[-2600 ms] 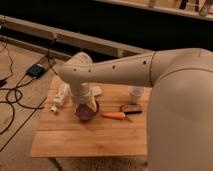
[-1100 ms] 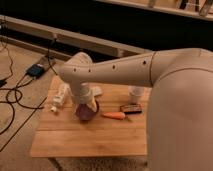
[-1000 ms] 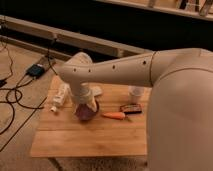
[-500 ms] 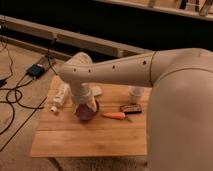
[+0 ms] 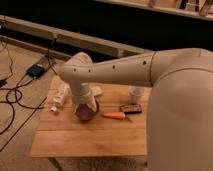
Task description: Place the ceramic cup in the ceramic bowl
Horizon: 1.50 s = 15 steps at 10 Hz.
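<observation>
The ceramic bowl (image 5: 84, 113) is dark purple-maroon and sits on the wooden table (image 5: 90, 137), left of its middle. My gripper (image 5: 89, 103) hangs from the bent arm right over the bowl's rim and hides part of it. A small white ceramic cup (image 5: 135, 93) stands upright at the back right of the table, just below my forearm and well to the right of the bowl. Nothing shows inside the visible part of the bowl.
A long white bottle (image 5: 61, 95) lies at the table's left edge. A pale lump (image 5: 96, 91) lies behind the gripper. An orange carrot (image 5: 114, 115) and a dark flat object (image 5: 131, 108) lie right of the bowl. Cables and a power box (image 5: 36, 70) lie on the floor at left.
</observation>
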Tool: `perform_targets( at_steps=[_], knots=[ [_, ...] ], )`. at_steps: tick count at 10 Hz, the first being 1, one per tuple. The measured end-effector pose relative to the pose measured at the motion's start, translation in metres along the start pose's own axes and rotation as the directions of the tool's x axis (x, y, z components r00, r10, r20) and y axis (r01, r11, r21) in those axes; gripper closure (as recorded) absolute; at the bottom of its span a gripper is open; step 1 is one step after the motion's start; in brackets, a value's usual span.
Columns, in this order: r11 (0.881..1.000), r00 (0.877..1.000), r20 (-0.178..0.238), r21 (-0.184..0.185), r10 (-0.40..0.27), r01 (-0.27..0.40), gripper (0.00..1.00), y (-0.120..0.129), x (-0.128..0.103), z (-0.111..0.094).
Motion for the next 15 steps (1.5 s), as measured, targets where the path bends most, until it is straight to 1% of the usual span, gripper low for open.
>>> perform_targets(
  at_steps=[2, 4, 5, 7, 8, 9, 10, 11, 13, 14, 15],
  knots=[
    [1.000, 1.000, 0.009, 0.005, -0.005, 0.005, 0.35, -0.008, -0.009, 0.000],
    [1.000, 1.000, 0.022, 0.010, 0.003, -0.003, 0.35, -0.028, -0.024, -0.001],
    [1.000, 0.999, 0.033, 0.016, 0.009, -0.010, 0.35, -0.045, -0.036, -0.003],
    [1.000, 0.999, 0.047, 0.022, 0.008, -0.009, 0.35, -0.068, -0.053, -0.007],
    [1.000, 0.998, 0.055, 0.028, 0.000, -0.001, 0.35, -0.084, -0.064, -0.009],
    [1.000, 0.998, 0.059, 0.030, -0.010, 0.008, 0.35, -0.094, -0.072, -0.009],
    [0.999, 0.998, 0.059, 0.032, -0.025, 0.023, 0.35, -0.105, -0.081, -0.009],
    [0.998, 0.997, 0.061, 0.034, -0.048, 0.046, 0.35, -0.122, -0.095, -0.007],
    [0.997, 0.996, 0.053, 0.046, -0.067, 0.065, 0.35, -0.144, -0.112, -0.003],
    [0.996, 0.996, 0.051, 0.050, -0.069, 0.067, 0.35, -0.153, -0.119, -0.001],
    [0.996, 0.997, 0.048, 0.058, -0.064, 0.061, 0.35, -0.174, -0.134, 0.002]
  ],
)
